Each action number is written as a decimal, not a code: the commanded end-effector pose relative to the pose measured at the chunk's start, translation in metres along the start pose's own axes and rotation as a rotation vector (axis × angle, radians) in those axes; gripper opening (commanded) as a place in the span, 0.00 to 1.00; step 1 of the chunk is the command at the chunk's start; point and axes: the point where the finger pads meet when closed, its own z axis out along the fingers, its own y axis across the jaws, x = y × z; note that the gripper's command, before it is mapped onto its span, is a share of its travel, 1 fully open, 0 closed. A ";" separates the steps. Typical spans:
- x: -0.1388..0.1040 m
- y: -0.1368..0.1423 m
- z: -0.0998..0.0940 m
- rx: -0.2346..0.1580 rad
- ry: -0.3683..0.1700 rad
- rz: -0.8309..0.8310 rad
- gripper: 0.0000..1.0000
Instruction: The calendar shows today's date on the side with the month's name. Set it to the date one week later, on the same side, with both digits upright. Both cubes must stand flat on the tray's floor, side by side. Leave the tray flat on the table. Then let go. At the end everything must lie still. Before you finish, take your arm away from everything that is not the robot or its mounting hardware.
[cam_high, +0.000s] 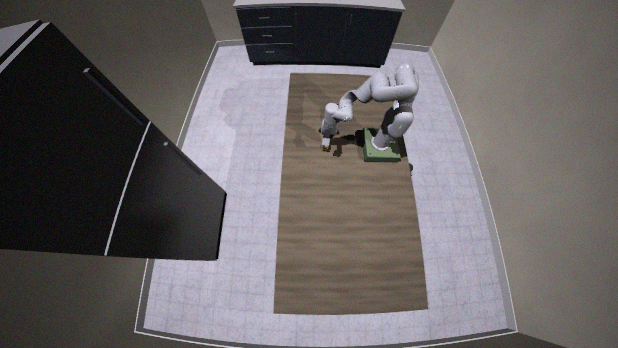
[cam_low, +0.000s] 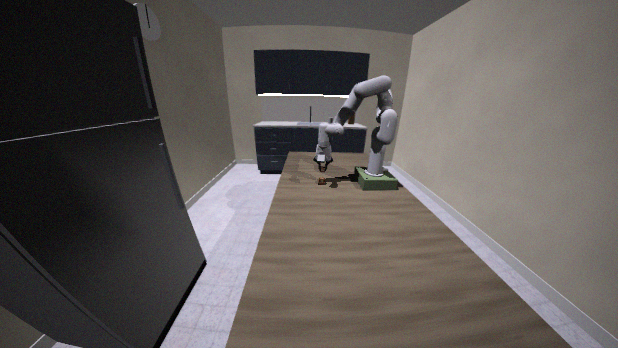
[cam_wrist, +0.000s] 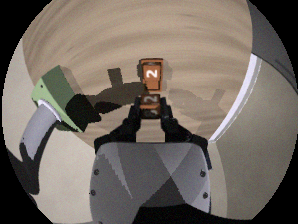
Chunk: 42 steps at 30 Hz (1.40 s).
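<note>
My gripper (cam_wrist: 150, 104) is shut on an orange number cube (cam_wrist: 150, 99) whose upper face shows a white 2. It hangs a little above the small orange calendar tray (cam_wrist: 152, 74), which lies on the wooden table. A second cube sits in the tray with a 2 on its top face. In the top view the gripper (cam_high: 326, 140) is just over the tray (cam_high: 326, 148). In the exterior view the gripper (cam_low: 323, 167) is above the tray (cam_low: 322, 183). The month side of the tray is too small to read.
The arm's green base block (cam_high: 382, 148) stands on the table right of the tray and shows at the left in the wrist view (cam_wrist: 56, 92). A dark cabinet (cam_high: 318, 34) stands beyond the table's far end. A large black fridge (cam_high: 90, 160) is at the left.
</note>
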 end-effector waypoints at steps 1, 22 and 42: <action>0.000 0.003 0.015 -0.004 0.000 0.000 0.27; 0.000 0.003 0.029 -0.004 0.000 0.000 0.27; 0.000 0.003 0.029 -0.004 0.000 0.000 0.27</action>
